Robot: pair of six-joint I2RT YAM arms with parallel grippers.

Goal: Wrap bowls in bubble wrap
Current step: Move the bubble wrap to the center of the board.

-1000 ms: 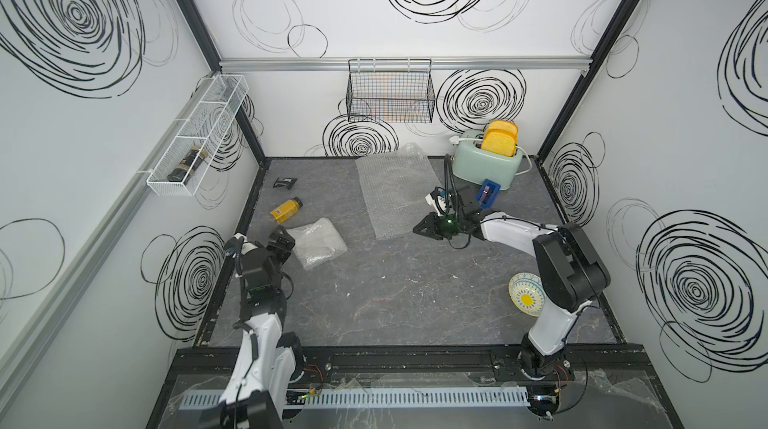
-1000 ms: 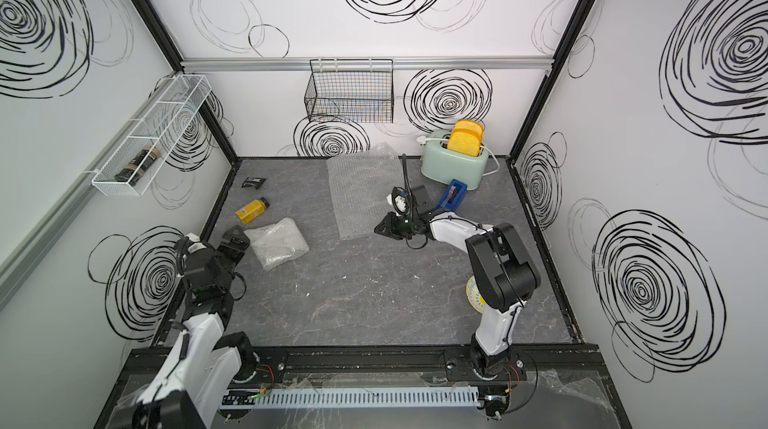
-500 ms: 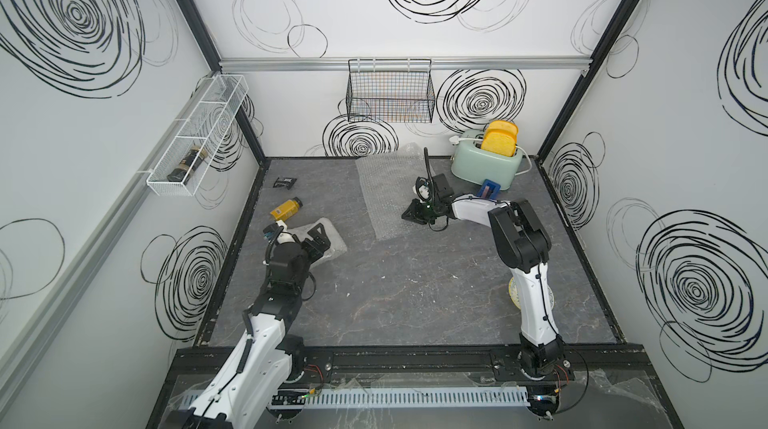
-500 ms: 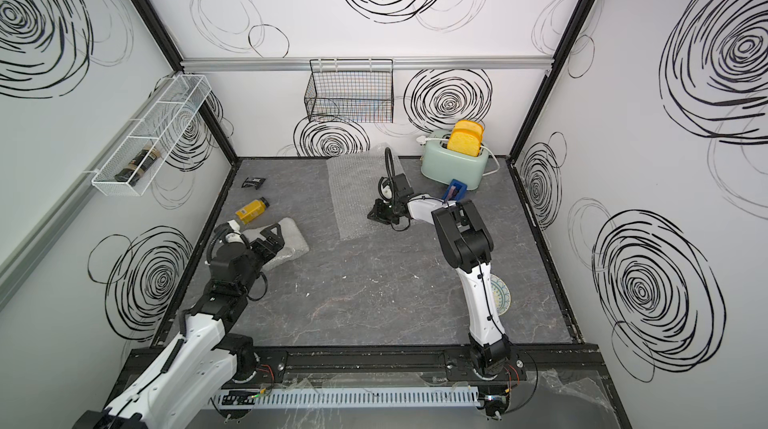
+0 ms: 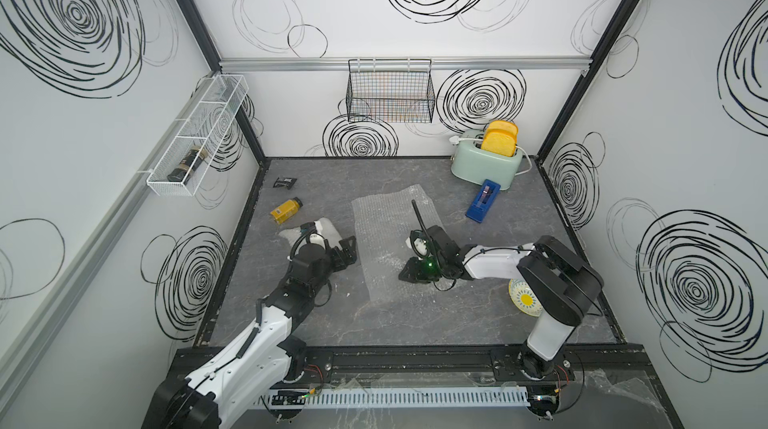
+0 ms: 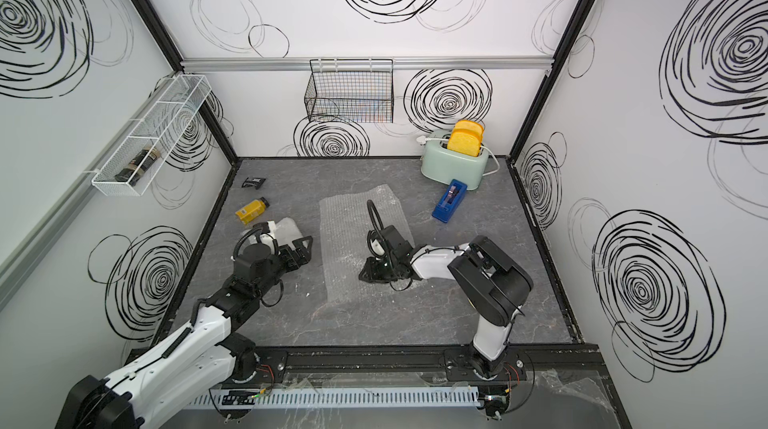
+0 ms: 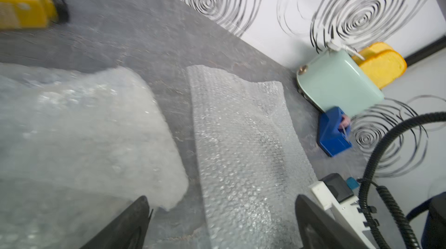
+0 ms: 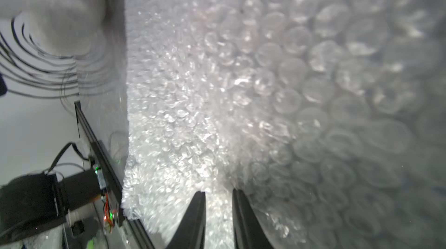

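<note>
Here's the left arm (image 5: 270, 327): glossy white shells on the long links, black housings at every joint, a thin black cable clipped along the white. A ribbed black hose (image 5: 296, 242) loops at its wrist. The left hand (image 5: 350, 251) is all black, with 2 broad tapering fingers (image 7: 130, 226). Over to the right arm (image 5: 492, 264): same white shell, plus a chunky black elbow block (image 5: 557, 281). There's another ribbed hose at the wrist, and a small green light (image 5: 428, 267) glows beside it. The right hand (image 5: 404, 276) is black too, with 2 slim wedge-shaped fingers. Down at the black base, thin red wires (image 5: 560, 372) curl out.
</note>
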